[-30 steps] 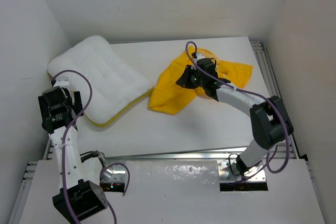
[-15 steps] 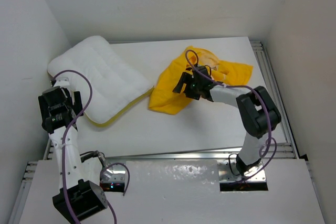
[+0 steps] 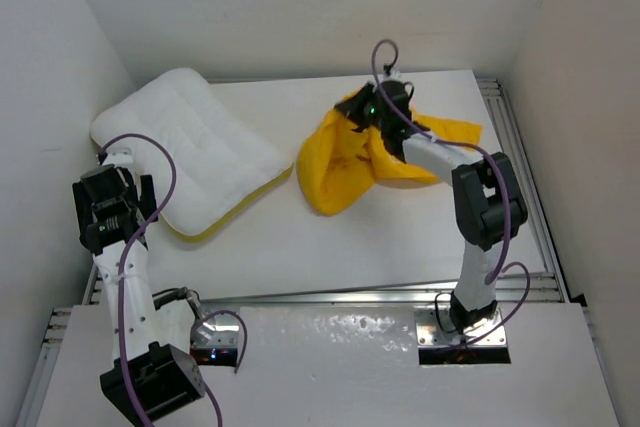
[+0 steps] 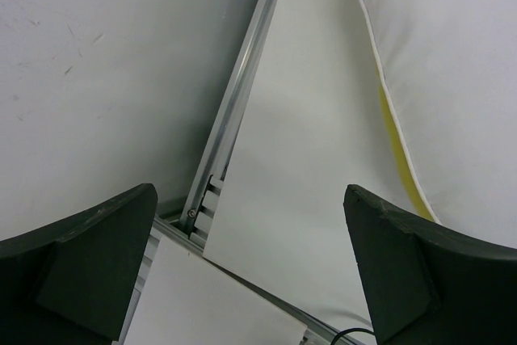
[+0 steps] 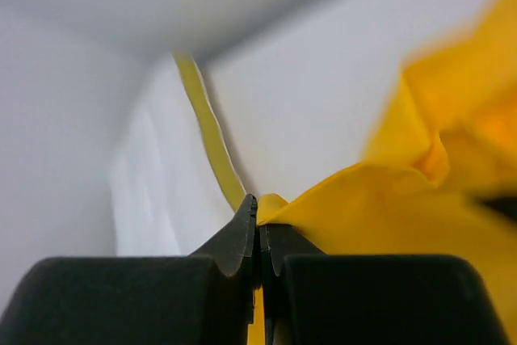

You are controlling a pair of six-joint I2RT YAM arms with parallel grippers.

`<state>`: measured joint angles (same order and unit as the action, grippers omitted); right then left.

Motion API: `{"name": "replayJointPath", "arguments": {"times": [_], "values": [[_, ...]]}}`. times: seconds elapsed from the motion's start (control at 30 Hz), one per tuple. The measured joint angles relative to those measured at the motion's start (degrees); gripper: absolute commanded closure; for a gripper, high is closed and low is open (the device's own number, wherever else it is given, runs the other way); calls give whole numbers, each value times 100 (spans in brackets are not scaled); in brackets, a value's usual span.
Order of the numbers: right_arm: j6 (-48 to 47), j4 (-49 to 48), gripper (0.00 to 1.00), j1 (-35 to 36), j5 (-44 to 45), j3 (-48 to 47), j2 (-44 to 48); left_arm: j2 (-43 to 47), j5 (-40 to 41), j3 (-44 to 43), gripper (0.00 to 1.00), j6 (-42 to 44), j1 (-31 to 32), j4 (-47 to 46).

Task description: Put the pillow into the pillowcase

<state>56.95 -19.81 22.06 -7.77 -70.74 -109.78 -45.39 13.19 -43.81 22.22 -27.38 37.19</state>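
Note:
The white pillow (image 3: 190, 142) lies at the table's far left, with a yellow edge along its near side; it also shows in the left wrist view (image 4: 460, 62) and the right wrist view (image 5: 153, 191). The yellow pillowcase (image 3: 345, 162) lies crumpled at the table's middle right. My right gripper (image 3: 360, 107) is shut on a fold of the pillowcase (image 5: 380, 208) and holds it lifted at the far side. My left gripper (image 4: 250, 248) is open and empty, above the table's left rail, near the pillow's near-left corner.
A metal rail (image 4: 234, 111) runs along the table's left edge beside the wall. White walls close in the left, far and right sides. A second rail (image 3: 505, 137) runs along the right edge.
My right gripper has moved toward the far side and lifted, pulling the pillowcase up and bunching it. The left arm has not moved.

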Motion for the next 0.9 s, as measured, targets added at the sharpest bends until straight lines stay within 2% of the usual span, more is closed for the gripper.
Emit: {"name": "replayJointPath", "arguments": {"times": [0.13,0.23,0.27,0.3,0.33,0.37,0.43,0.47,0.5,0.63,0.67,0.73,0.77,0.8,0.83,0.87,0.9], "values": [[-164,-619,100,-249,1060,-1397,-70,-20,44,15,0,4,0,-7],[-142,-1150,100,-251,2020,-2743,-542,-129,87,22,0,2,0,-7],[-136,-1228,95,-238,2310,-3305,-846,-162,107,22,0,2,0,-7],[-120,-1268,85,-219,2494,-3821,-1137,-188,127,22,0,2,0,-4],[-136,-1193,54,-195,2667,-4540,-1574,-205,142,22,0,2,0,-7],[-144,-1132,37,-177,2739,-5169,-1991,-223,155,22,0,2,0,-9],[-354,-992,7,-129,2610,-6371,-2833,-245,175,22,0,2,0,-13],[-474,-876,2,-105,2487,-6592,-3069,-256,175,22,0,0,0,-11],[-625,-748,1,-72,2350,-6564,-3174,-269,170,22,0,-2,2,-11],[-1368,35,1,74,1663,-5259,-2887,-328,103,22,0,-24,0,-7],[-1635,435,4,105,1447,-5097,-2835,-332,83,20,0,-24,0,-4],[-2273,1355,18,164,1069,-4964,-2688,-330,59,20,0,-26,0,-2],[-2573,1773,52,188,994,-4791,-2507,-330,55,20,0,-26,0,-2],[-2865,2131,70,205,966,-4533,-2251,-328,50,20,0,-28,0,0],[-3053,2214,79,210,992,-4024,-1838,-326,33,20,0,-31,0,0],[-3261,2400,82,210,1088,-3421,-1346,-323,26,13,0,-44,0,7],[-3388,2337,66,205,1244,-2736,-813,-321,9,2,0,-48,0,17]]}}
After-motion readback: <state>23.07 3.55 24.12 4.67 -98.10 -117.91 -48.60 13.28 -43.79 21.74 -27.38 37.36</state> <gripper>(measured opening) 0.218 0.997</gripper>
